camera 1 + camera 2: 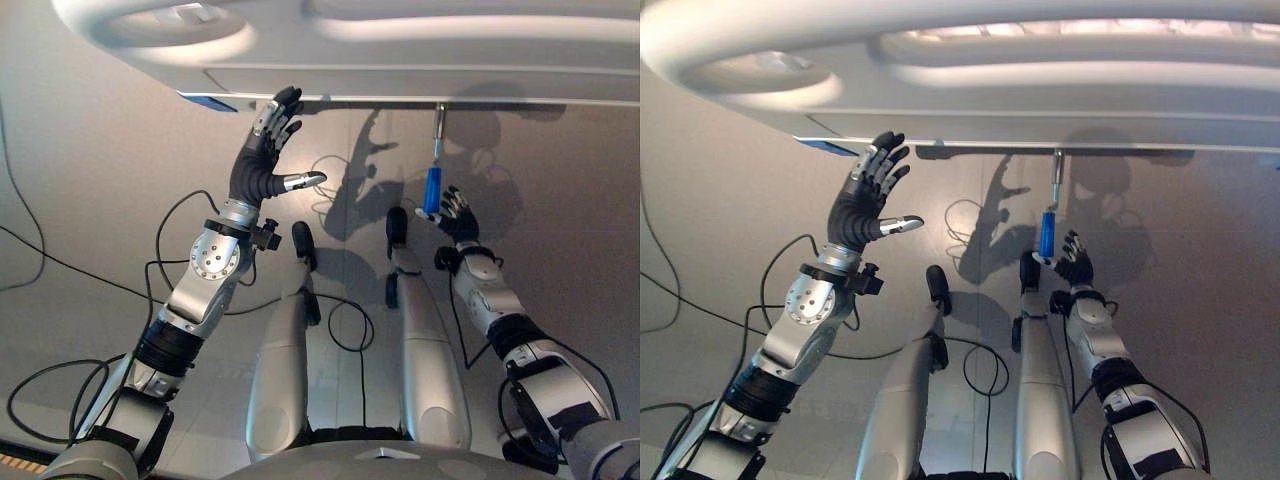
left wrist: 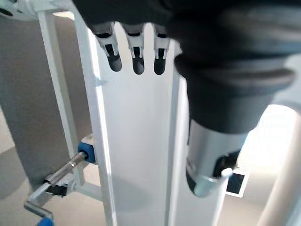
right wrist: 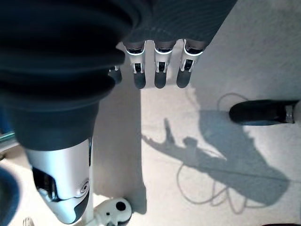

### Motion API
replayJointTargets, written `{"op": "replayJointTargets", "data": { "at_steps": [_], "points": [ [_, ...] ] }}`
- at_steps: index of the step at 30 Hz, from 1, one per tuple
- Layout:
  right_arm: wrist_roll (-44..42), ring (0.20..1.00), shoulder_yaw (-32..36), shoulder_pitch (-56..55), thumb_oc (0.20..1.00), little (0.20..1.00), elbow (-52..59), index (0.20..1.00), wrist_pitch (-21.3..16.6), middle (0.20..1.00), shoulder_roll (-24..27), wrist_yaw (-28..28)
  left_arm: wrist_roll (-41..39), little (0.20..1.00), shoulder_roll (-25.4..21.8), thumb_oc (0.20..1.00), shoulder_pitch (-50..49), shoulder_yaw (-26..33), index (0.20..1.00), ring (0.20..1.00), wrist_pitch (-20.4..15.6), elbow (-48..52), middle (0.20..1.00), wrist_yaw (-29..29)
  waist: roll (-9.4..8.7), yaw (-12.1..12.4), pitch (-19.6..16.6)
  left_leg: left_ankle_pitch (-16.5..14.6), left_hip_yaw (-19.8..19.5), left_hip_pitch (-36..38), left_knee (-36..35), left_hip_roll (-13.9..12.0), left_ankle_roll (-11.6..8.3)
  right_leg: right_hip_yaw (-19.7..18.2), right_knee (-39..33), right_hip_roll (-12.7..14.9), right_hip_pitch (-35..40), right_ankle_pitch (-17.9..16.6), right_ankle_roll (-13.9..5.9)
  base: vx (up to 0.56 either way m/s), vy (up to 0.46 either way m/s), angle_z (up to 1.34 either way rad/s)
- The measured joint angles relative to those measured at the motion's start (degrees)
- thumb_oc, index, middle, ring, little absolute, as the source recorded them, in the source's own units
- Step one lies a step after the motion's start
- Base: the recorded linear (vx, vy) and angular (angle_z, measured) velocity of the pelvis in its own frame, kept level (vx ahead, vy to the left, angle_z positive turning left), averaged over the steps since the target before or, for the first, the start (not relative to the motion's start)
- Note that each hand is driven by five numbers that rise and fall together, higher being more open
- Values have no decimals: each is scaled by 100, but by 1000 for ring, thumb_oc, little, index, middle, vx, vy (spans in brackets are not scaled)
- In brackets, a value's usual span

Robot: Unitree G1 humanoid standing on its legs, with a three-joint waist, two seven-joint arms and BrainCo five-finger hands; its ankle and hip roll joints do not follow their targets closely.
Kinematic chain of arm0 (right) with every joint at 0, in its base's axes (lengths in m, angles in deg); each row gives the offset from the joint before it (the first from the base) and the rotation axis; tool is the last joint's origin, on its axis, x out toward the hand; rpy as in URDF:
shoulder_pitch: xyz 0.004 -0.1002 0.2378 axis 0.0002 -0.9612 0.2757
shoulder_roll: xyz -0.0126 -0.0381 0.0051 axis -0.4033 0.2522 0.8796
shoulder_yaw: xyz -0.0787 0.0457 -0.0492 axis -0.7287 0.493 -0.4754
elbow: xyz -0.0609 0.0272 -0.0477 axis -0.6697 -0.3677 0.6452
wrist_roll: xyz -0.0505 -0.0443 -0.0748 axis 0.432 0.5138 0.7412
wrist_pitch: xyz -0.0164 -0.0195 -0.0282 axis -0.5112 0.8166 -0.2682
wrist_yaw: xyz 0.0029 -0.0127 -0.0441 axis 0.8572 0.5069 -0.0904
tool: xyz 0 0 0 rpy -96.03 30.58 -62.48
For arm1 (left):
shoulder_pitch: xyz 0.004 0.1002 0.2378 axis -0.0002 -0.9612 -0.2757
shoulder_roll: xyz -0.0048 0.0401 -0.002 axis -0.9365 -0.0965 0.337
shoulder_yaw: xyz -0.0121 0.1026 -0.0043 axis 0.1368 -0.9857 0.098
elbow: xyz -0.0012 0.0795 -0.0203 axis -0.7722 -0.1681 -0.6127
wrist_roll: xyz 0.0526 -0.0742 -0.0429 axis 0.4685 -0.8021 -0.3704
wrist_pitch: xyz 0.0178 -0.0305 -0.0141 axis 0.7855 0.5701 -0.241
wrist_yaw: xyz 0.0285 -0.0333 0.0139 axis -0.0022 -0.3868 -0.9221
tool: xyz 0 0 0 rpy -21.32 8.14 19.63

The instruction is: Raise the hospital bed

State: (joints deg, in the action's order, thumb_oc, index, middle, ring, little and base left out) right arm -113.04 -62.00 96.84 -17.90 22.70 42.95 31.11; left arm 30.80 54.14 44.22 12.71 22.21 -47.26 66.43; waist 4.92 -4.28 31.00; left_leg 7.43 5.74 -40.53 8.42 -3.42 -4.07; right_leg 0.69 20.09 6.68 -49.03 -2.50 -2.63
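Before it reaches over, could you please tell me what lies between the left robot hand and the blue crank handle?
Nothing solid: in the left eye view, bare floor shows between the left robot hand and the blue crank handle, under the bed's white footboard.

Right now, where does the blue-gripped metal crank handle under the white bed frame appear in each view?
Left eye: blue-gripped crank handle upper right of centre.
Right eye: right of centre.
Left wrist: beside the frame's upright.
Right wrist: cannot tell.
Shared landmark: white bed frame.
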Motion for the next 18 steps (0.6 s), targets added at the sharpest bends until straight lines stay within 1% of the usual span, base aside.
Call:
{"op": "replayJointTargets", "data": {
  "at_steps": [1,4,11,14,18],
  "points": [
    [-91,1000,3,160,1000,1000,-42,1000,-1,1000,0,-54,-1,1000,14,1000,58,1,1000,1000,-3,78,1000,-30,-8,-6,1,14,5,-192,38,-16,13,-10,42,-11,-182,-38,12,1,16,-4],
    [-303,1000,-6,484,1000,1000,-173,1000,-3,1000,-35,-138,-1,1000,104,1000,146,-2,1000,1000,7,92,1000,-151,-20,-54,9,17,12,-428,91,-33,6,-17,32,-27,-395,-77,20,7,1,-2],
    [-951,1000,-30,953,1000,1000,-407,1000,0,1000,15,-170,-5,1000,186,1000,258,20,1000,1000,11,274,1000,-283,-37,-104,13,28,-12,-620,83,-49,-13,0,-30,-21,-539,-85,10,18,-2,1],
    [-1215,1000,-68,1095,1000,1000,-428,1000,5,1000,83,-149,-5,1000,208,1000,259,40,1000,1000,21,275,1000,-348,-44,-98,13,30,-44,-751,85,-45,-14,40,-36,-15,-645,-111,45,33,-7,3],
    [-1364,1000,-159,1187,1000,1000,-459,1000,24,1000,184,-101,-5,1000,215,1000,263,52,1000,1000,23,276,1000,-381,-57,-106,11,31,-102,-816,85,-41,-15,65,-57,-14,-673,-110,46,32,-3,4]
  ]
}}
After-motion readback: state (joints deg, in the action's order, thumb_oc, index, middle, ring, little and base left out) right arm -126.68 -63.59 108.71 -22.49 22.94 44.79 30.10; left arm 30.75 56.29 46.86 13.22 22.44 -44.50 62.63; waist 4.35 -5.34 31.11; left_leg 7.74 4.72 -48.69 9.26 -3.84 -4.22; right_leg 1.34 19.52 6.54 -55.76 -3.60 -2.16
